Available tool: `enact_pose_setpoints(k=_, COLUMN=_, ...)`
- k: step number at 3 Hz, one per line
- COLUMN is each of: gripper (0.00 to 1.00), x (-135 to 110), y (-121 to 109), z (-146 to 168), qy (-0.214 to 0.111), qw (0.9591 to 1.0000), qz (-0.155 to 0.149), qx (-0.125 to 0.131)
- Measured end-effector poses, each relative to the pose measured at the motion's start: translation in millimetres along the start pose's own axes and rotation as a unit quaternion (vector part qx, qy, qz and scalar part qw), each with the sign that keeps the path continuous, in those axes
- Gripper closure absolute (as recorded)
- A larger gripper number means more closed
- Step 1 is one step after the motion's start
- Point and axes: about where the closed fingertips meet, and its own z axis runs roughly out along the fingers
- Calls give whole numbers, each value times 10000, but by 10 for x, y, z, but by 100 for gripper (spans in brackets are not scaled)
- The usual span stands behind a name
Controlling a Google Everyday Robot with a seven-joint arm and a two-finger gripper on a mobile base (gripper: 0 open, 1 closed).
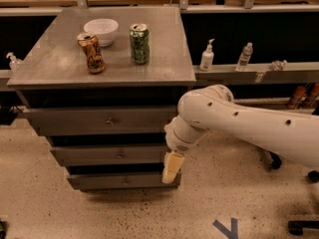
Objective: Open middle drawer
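Gripper low ctr, at rt end of middle drawer, open/shut unclear; go frame-left to knob & pull straight

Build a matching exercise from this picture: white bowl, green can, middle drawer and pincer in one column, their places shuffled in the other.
Column one
1. white bowl
2. green can
3. middle drawer
4. pincer

Column two
A. hanging low at the right front edge of the cabinet
B. on the cabinet top, behind the brown can
C. under the top drawer, small knob at centre
D. on the cabinet top, right of the white bowl

Pairs: 1-B, 2-D, 3-C, 4-A
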Motion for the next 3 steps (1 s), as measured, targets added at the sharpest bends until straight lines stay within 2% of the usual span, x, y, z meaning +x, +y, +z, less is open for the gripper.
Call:
enact_pose_setpoints(k=1, gripper=0, x=1, y=-1, z=-1, qy=2, qw=10000, qz=8, qx=0)
enact_pose_setpoints(k=2, gripper=0, x=17, y=-15, z=95, qy=-109, qw=9998, qz=58, qx=146)
enact_pose_setpoints(k=3, gripper=0, x=118, y=129, z=590, qy=-23, qw=9994, qz=14, qx=353)
